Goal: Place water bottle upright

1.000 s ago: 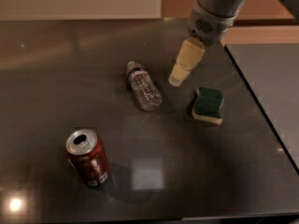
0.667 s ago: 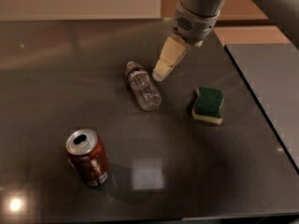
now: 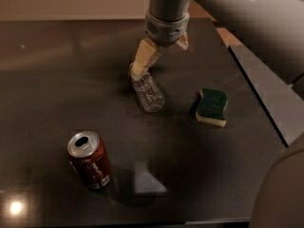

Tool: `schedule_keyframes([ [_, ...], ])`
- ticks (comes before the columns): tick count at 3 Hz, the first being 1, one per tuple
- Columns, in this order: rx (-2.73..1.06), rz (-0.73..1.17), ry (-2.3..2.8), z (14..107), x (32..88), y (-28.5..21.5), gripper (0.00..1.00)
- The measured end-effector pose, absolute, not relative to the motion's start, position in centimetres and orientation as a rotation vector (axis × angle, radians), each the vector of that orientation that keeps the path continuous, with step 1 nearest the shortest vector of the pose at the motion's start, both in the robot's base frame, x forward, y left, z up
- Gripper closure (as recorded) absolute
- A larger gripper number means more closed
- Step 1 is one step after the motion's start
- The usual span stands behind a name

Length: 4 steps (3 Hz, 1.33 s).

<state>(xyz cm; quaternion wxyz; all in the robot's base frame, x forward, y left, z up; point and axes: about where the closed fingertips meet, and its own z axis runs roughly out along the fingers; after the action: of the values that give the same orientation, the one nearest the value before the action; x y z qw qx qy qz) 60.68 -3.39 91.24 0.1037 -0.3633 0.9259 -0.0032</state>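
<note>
The water bottle (image 3: 149,93) is a small clear ribbed bottle lying on its side on the dark table (image 3: 57,94), its base pointing toward the front right. Its cap end is hidden behind one cream finger (image 3: 144,60). My gripper (image 3: 160,57) hangs from the grey arm just above the bottle's far end. Its fingers are spread apart and hold nothing. The second finger (image 3: 182,41) shows only as a small tip behind the wrist.
A brown-red soda can (image 3: 90,160) stands upright at the front left. A green and yellow sponge (image 3: 212,107) lies right of the bottle. The table's right edge (image 3: 259,91) runs diagonally, with a lighter surface beyond it.
My gripper has moved left and toward the back, from between the bottle and the sponge to over the bottle's cap end. The bottle, can and sponge have not moved.
</note>
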Motion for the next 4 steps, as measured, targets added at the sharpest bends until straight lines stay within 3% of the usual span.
schedule_keyframes([
  [4,-0.978,-0.024,2.884,85.6,65.2,1.1,0.00],
])
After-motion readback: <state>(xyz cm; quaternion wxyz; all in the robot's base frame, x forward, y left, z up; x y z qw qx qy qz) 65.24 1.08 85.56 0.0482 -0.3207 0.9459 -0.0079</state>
